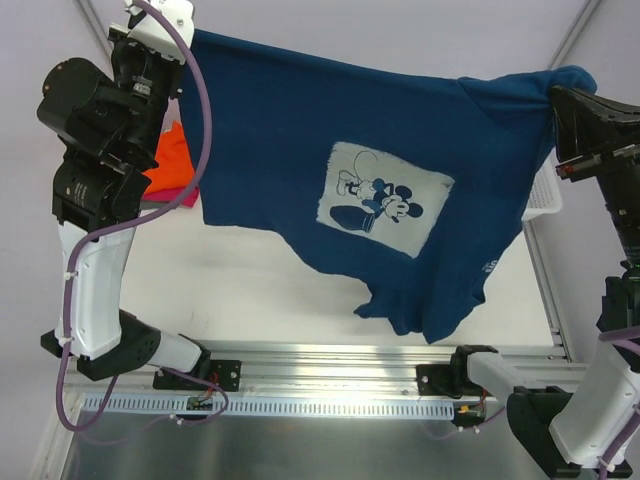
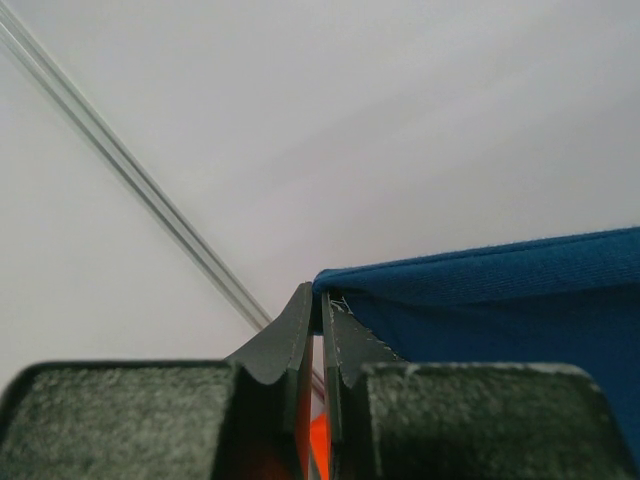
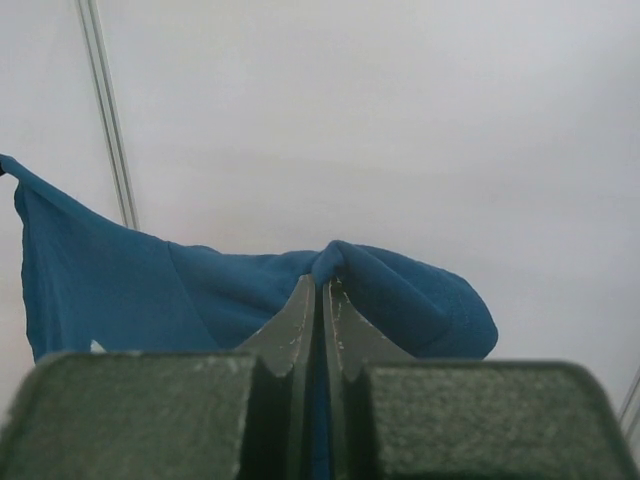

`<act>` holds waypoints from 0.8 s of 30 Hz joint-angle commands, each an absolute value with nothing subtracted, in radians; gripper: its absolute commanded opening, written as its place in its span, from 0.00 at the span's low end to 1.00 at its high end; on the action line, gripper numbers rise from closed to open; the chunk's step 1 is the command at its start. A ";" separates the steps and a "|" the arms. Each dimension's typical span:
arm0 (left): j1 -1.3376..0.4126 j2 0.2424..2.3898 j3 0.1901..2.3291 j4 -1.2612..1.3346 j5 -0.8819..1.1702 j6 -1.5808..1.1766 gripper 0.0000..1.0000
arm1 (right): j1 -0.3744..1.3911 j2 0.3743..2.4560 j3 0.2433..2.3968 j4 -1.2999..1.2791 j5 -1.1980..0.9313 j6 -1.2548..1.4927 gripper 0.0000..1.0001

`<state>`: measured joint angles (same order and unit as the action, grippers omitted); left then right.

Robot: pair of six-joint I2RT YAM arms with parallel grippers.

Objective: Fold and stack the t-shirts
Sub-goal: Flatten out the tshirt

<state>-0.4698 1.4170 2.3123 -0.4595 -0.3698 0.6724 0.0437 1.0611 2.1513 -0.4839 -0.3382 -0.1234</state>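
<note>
The navy blue t-shirt [image 1: 300, 140] with a pale cartoon-mouse print [image 1: 385, 198] hangs spread in the air between both arms, its lower edge drooping towards the table. My left gripper [image 1: 180, 35] is shut on its top left corner; the left wrist view shows the blue cloth [image 2: 500, 300] pinched at the fingertips [image 2: 322, 300]. My right gripper [image 1: 560, 95] is shut on the top right corner, the cloth [image 3: 400, 285] bunched over the tips [image 3: 322, 285]. Folded orange [image 1: 172, 160] and pink [image 1: 180, 200] shirts lie behind the left arm. The grey one is hidden.
A white lattice basket [image 1: 545, 195] stands at the right, partly behind the shirt. An aluminium rail [image 1: 330, 365] runs along the near edge with both arm bases on it. A purple cable [image 1: 205, 120] loops along the left arm.
</note>
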 commanded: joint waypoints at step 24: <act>-0.311 1.089 2.120 -0.400 -0.245 0.595 0.00 | -0.138 0.844 2.136 -0.449 -0.445 0.052 0.00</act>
